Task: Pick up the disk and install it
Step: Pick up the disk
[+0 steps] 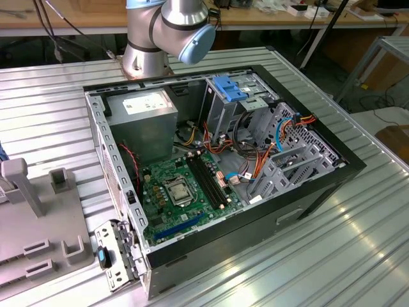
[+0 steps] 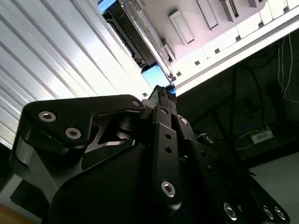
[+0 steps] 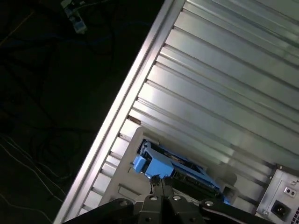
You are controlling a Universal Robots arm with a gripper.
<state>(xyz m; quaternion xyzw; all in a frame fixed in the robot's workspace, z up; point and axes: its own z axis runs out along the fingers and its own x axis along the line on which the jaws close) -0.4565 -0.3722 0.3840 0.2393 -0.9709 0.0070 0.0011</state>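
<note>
The disk (image 3: 187, 171) and the gripper (image 3: 161, 187) are both in the first wrist view. The disk lies flat on a grey holder (image 3: 133, 144) at the table (image 3: 224, 84) edge. Its long axis runs from the handle toward the case (image 3: 280, 196) corner. The gripper is shut, but whether it has hold of the handle, I cannot tell.

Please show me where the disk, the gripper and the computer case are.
disk (image 3: 156, 167), first wrist view, on its blue plastic frame
gripper (image 3: 161, 185), first wrist view, at its tip
computer case (image 1: 243, 238), exterior view, on its black side wall
</note>
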